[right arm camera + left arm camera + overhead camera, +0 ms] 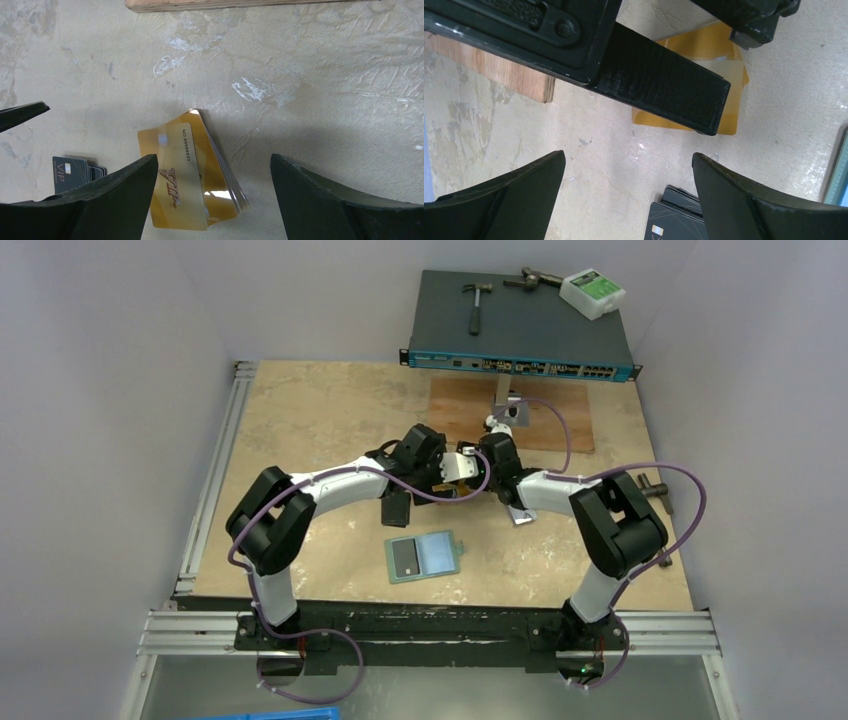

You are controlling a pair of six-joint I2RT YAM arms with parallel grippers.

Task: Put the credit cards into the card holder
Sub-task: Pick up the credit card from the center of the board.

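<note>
A stack of gold credit cards (192,175) lies on the table, its top card skewed and marked VIP. My right gripper (214,159) hangs open over it, one finger on each side, neither touching. In the left wrist view the gold stack (719,50) is partly hidden behind a right finger (664,85). My left gripper (628,155) is open over bare table just beside it, holding nothing. From above, both grippers meet mid-table around the gold cards (458,468). The teal card holder (440,552) lies open nearer the bases, a dark rectangle on its left half.
A black stack of VIP cards (75,172) lies beside the gold one, by my left fingers (724,195). A wooden board (560,420) and metal bracket (510,410) sit behind the grippers. Farther back is a network switch (520,335) with a hammer (476,305).
</note>
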